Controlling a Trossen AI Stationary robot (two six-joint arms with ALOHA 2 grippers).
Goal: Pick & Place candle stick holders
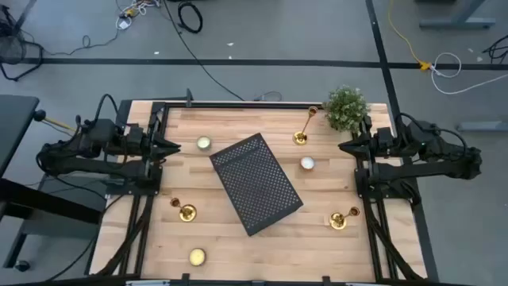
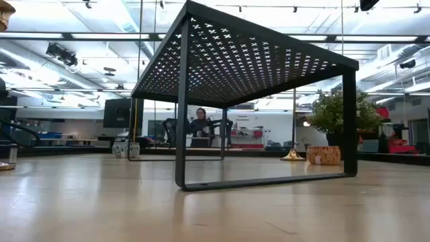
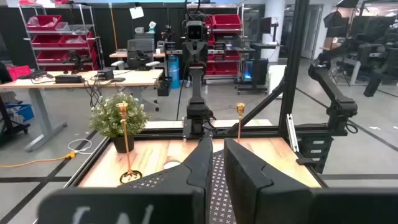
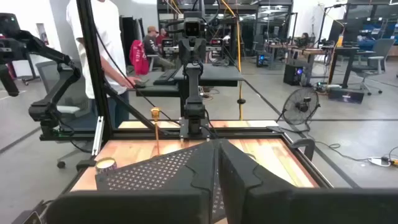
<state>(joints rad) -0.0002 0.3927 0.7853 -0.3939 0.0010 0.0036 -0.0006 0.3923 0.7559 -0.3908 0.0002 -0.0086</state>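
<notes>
Three gold candle stick holders stand upright on their round bases on the wooden table: one at the far right [image 1: 300, 132] beside a plant, one at the near left [image 1: 185, 211], one at the near right [image 1: 340, 219]. The left wrist view shows two of them [image 3: 126, 142] [image 3: 239, 120], and the right wrist view shows one [image 4: 155, 124]. My left gripper [image 1: 171, 145] hovers at the table's left edge, open by a narrow gap [image 3: 217, 163], and holds nothing. My right gripper [image 1: 346, 145] hovers at the right edge, shut and empty [image 4: 217, 163].
A black perforated metal stand [image 1: 255, 183] sits in the table's middle, between the arms. Three flat tealights lie at the far left [image 1: 203, 143], right of the stand [image 1: 307, 164] and near left [image 1: 197, 256]. A potted plant [image 1: 346, 107] stands at the far right. A person [image 4: 102, 56] stands beyond the table.
</notes>
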